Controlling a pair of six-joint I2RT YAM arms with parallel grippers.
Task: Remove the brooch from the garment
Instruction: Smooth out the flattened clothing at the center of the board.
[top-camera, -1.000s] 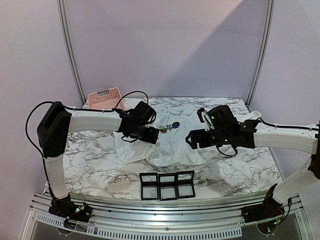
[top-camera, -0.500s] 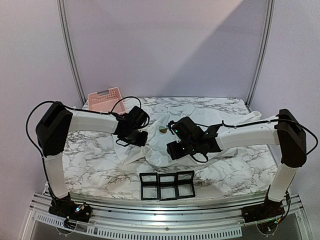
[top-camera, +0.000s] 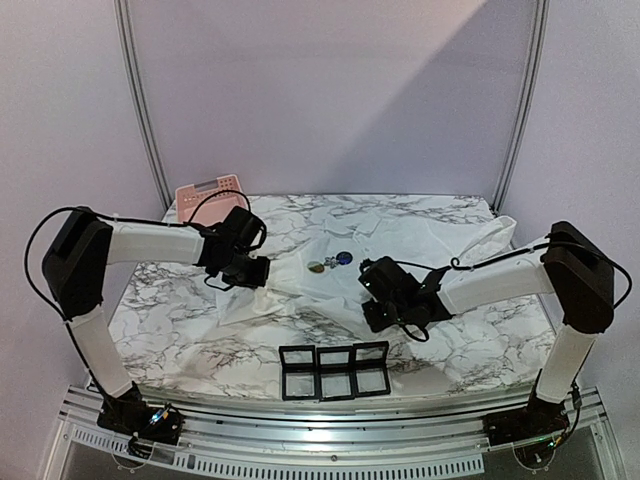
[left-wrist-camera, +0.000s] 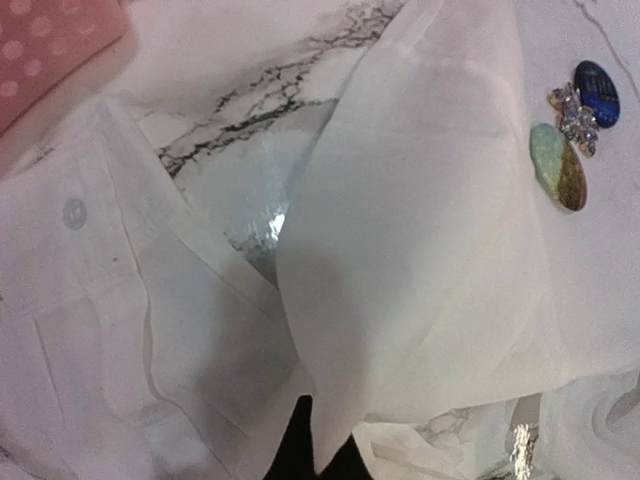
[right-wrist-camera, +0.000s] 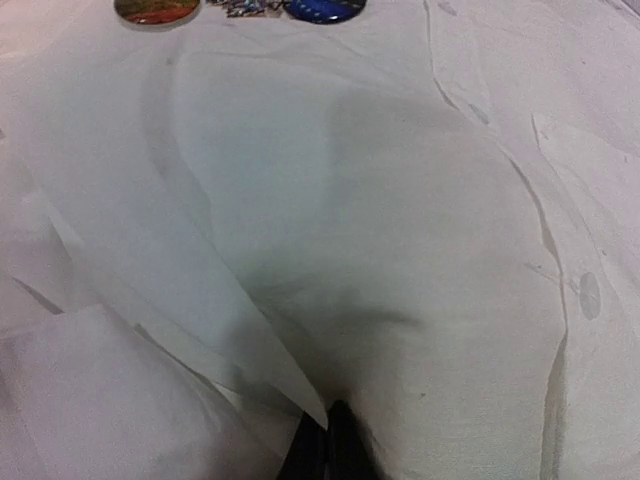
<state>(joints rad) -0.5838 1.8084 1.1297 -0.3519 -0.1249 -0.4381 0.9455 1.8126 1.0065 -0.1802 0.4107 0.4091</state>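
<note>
The garment (top-camera: 420, 240), a wrinkled white shirt, lies spread over the marble table. Three brooches are pinned side by side near its middle: a green-orange oval (top-camera: 315, 266), a small sparkly one (top-camera: 330, 262) and a blue oval (top-camera: 344, 257). My left gripper (top-camera: 260, 274) is shut on the shirt's left edge. In the left wrist view a fold of cloth (left-wrist-camera: 400, 280) runs down into the dark fingertips (left-wrist-camera: 290, 455). My right gripper (top-camera: 368, 292) is shut on a fold (right-wrist-camera: 420, 300) on the near side of the brooches. The right wrist view shows the blue brooch (right-wrist-camera: 325, 9) along its top edge.
A pink basket (top-camera: 205, 192) stands at the table's back left, and its corner shows in the left wrist view (left-wrist-camera: 50, 45). A black frame with three compartments (top-camera: 335, 368) sits at the table's near edge, below the shirt.
Both grippers went from open to shut on the cloth. The left arm drew left and the right arm drew back right, pulling the shirt flatter and uncovering the brooches.
</note>
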